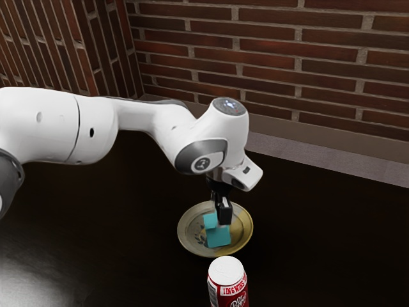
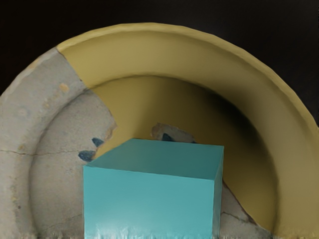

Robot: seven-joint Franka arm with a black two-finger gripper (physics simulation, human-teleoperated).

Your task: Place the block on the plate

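Over the plate's middle, my gripper (image 1: 222, 212) points down in the exterior view, with one finger in front of the teal block's upper part and the other going down behind it. It is shut on the teal block (image 1: 218, 238). The round plate (image 1: 186, 240), part grey and part yellow, lies around and below the block. In the wrist view the block (image 2: 149, 204) rises large from the lower edge, with the plate (image 2: 164, 52) curving around it. Whether the block's underside touches the plate is hidden.
A red can with a white top (image 1: 227, 272) stands close to the plate, at the exterior view's lower edge. The dark table (image 1: 319, 236) stretches to the exterior view's right, and a brick wall (image 1: 307, 70) rises behind it.
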